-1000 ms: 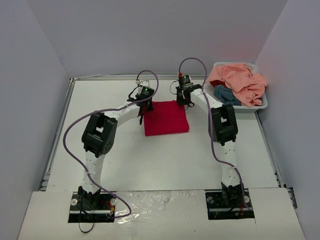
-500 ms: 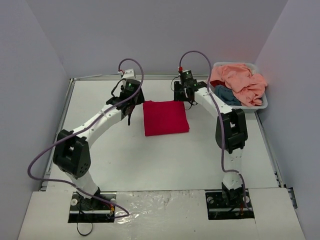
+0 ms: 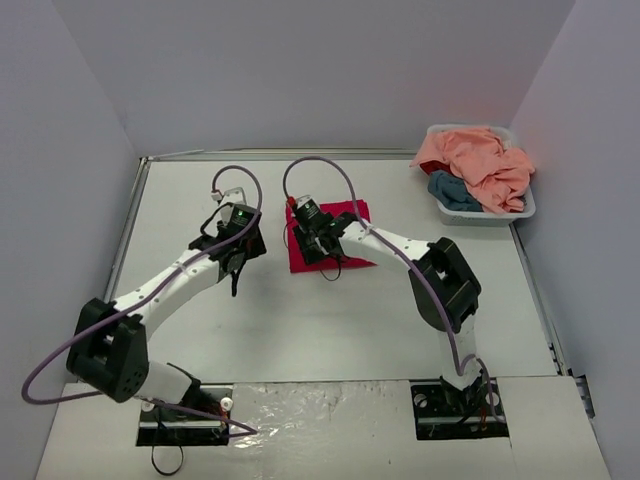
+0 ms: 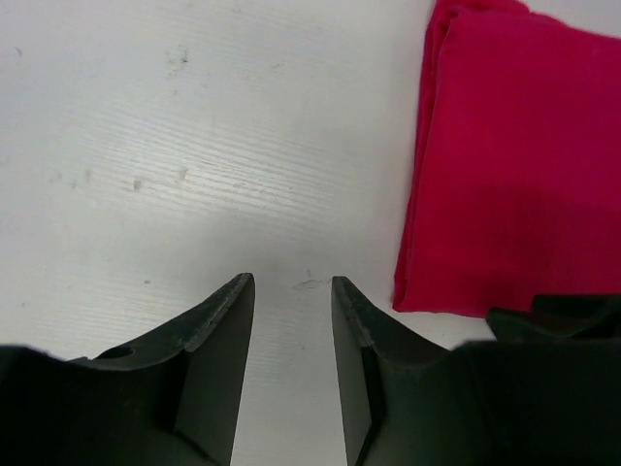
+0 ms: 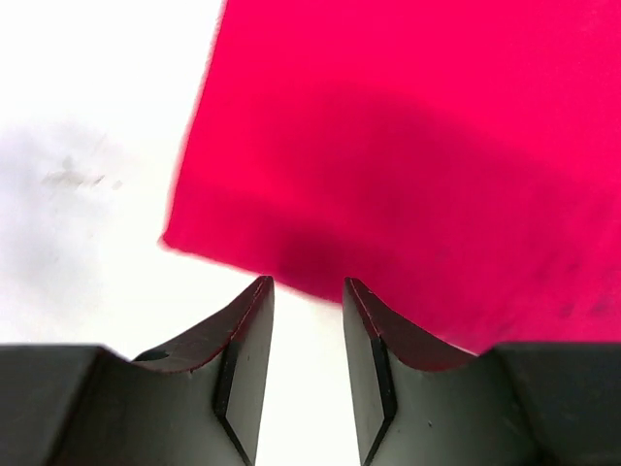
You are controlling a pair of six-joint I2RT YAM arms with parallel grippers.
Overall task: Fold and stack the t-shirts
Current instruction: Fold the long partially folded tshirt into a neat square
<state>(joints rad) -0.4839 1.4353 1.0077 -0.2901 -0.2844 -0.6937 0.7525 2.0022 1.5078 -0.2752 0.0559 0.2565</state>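
Crimson t-shirt point(image 3: 358, 215) lies folded into a flat rectangle near the middle of the table point(image 3: 300, 330), a little toward the far side, and neither arm grips it. Your right arm rises from its near-right base, bends at the elbow and stretches leftward, so the right gripper point(image 5: 308, 283) hangs over the left part of the shirt. Its jaws stand a narrow gap apart with nothing between them, tips just at the shirt's edge beside a corner. Your left arm reaches from its near-left base toward the far right. The left gripper point(image 4: 292, 283) sits over bare table just left of the shirt and apart from it, jaws likewise narrowly parted and holding nothing. Neither set of tips touches the surface. At the far right a white basket point(image 3: 522, 212) holds a crumpled peach-pink t-shirt point(image 3: 480, 160) heaped on top, with a teal-blue t-shirt point(image 3: 450, 190) showing underneath at its left. The table is white and lightly scuffed, closed in by plain pale grey walls point(image 3: 300, 70)
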